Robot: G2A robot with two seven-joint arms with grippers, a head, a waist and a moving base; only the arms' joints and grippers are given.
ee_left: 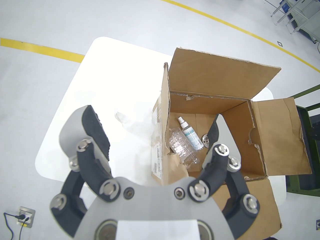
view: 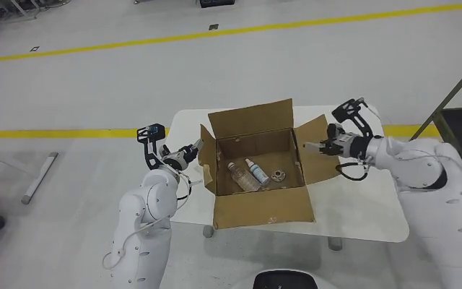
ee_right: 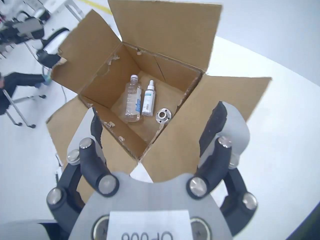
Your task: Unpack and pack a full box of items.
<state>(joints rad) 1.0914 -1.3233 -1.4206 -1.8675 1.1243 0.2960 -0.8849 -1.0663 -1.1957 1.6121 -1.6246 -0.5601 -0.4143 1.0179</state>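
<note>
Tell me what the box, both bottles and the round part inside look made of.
Box: brown corrugated cardboard, matte, edges torn. Clear bottle: thin transparent plastic, glossy, ribbed. Spray bottle: white plastic, probably, with a printed label. Round part: likely metal, silvery and shiny, with bored holes.

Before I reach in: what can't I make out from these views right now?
Left wrist view: the box wall hides part of the clear bottle; a finger of the left gripper covers part of the metal flange.
Left wrist view: a clear shape on the table beside the box is washed out by glare; unidentifiable.
Top view: the fill level of the spray bottle is too small to judge.
</note>
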